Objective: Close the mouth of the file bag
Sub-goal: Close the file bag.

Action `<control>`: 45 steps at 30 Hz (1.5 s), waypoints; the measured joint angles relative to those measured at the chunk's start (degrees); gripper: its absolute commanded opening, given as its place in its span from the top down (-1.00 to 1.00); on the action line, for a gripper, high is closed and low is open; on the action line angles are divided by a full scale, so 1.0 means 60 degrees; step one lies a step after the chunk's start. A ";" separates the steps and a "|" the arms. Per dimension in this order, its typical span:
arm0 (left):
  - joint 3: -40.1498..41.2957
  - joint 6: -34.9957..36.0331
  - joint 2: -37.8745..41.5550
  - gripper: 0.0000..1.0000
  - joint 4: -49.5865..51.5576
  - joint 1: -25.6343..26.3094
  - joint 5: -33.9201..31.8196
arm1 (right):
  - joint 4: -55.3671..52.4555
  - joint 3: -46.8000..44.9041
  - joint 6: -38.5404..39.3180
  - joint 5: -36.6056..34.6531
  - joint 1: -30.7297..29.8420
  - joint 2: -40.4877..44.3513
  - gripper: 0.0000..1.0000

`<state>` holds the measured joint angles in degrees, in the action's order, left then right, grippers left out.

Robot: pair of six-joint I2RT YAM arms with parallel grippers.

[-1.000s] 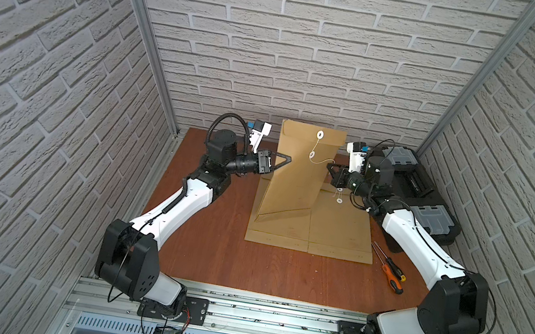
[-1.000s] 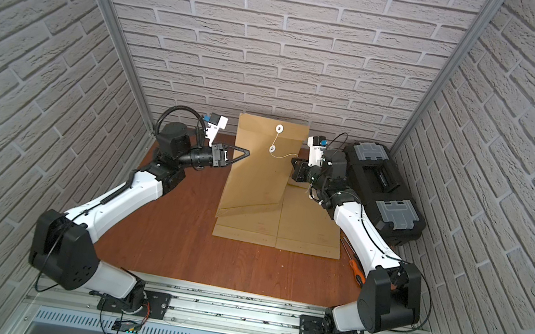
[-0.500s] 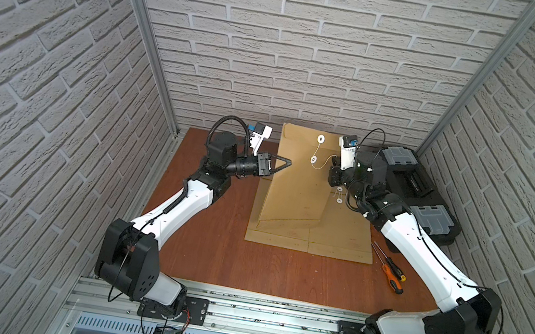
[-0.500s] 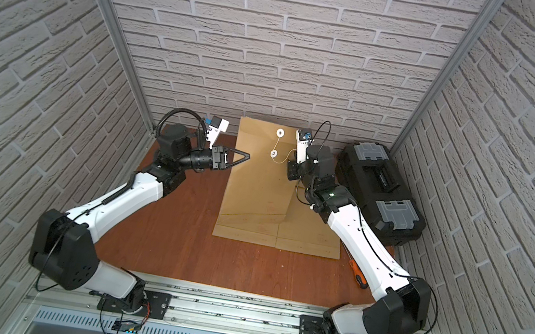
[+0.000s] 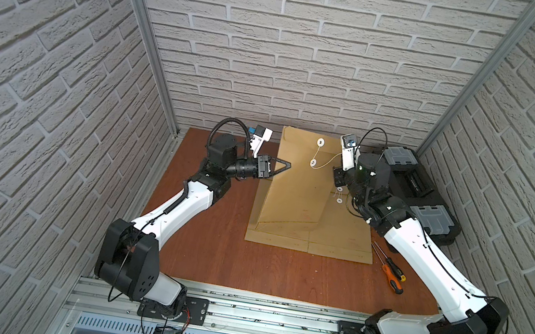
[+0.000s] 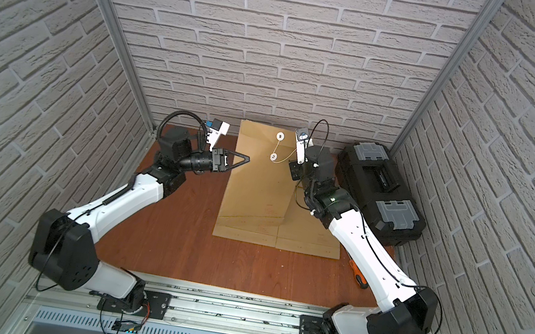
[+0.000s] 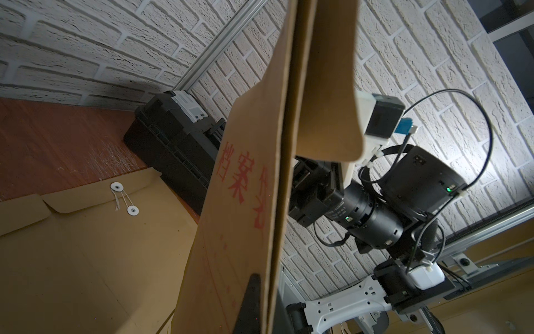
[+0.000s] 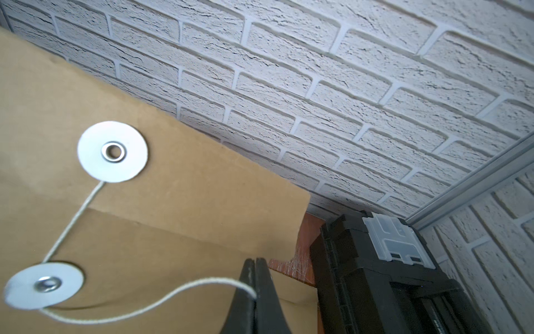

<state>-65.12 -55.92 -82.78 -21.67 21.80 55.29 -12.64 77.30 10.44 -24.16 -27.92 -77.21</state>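
A brown paper file bag (image 5: 295,186) (image 6: 260,181) stands raised off the table, leaning toward the back wall. My left gripper (image 5: 289,165) (image 6: 248,159) (image 7: 268,306) is shut on its left edge. The flap (image 8: 202,188) lies folded over the mouth. A white string (image 8: 173,292) runs from the upper disc (image 8: 112,151) down past the lower disc (image 8: 44,284) and out to my right gripper (image 8: 255,277) (image 5: 334,169), which is shut on the string's end to the right of the bag.
A second file bag (image 5: 343,229) (image 7: 86,245) lies flat on the table under the raised one, its string tied. A black toolbox (image 5: 413,189) (image 6: 378,188) sits at the back right. An orange screwdriver (image 5: 392,274) lies beside the flat bag.
My right arm has lifted and swung a little toward the bag, carrying the string end. The raised bag stands about as upright as before. The left arm has held still.
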 measured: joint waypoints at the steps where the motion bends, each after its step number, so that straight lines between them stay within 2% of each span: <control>1: 0.0004 -0.0025 0.0000 1.00 -0.0018 0.0000 0.0022 | -0.0004 0.0007 0.0091 -0.0055 0.0000 -0.0004 0.95; 12: 0.0313 -0.0142 0.0106 1.00 -0.0211 0.0000 0.0131 | 0.0291 0.0040 0.0951 -0.0503 -0.0076 -0.0222 0.95; 45: 0.1275 -0.0539 0.0164 1.00 -0.0780 0.0066 0.0266 | 0.0688 0.0423 0.1865 -0.0656 -0.0095 -0.1381 0.95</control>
<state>-57.47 -59.16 -81.80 -26.35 22.20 56.88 -8.51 79.83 21.63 -28.10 -28.49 -85.49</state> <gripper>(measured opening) 0.056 0.047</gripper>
